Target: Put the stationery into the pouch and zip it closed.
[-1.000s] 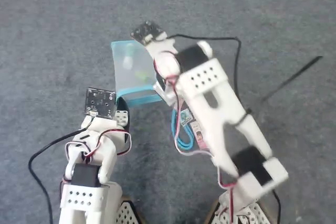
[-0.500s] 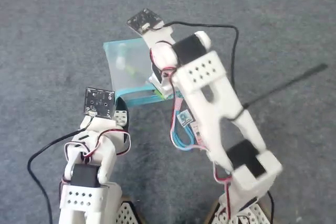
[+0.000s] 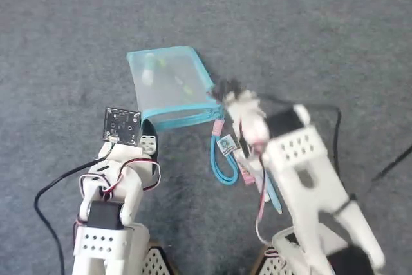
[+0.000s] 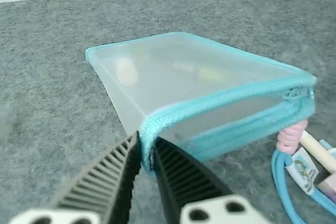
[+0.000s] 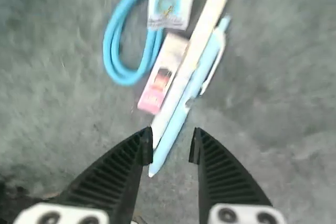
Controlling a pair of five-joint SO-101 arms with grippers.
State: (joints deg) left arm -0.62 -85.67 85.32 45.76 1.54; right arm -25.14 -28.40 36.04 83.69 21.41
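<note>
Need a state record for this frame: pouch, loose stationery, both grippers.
pouch: translucent, teal edges, mouth end held up
inside: pale items, blurred
zip: open or shut unclear
left gripper: shut on pouch corner
right gripper: open, above the pens' near ends
loose: white pen, blue pen, pink block, side by side
strap: blue loop beside the pink block
</note>
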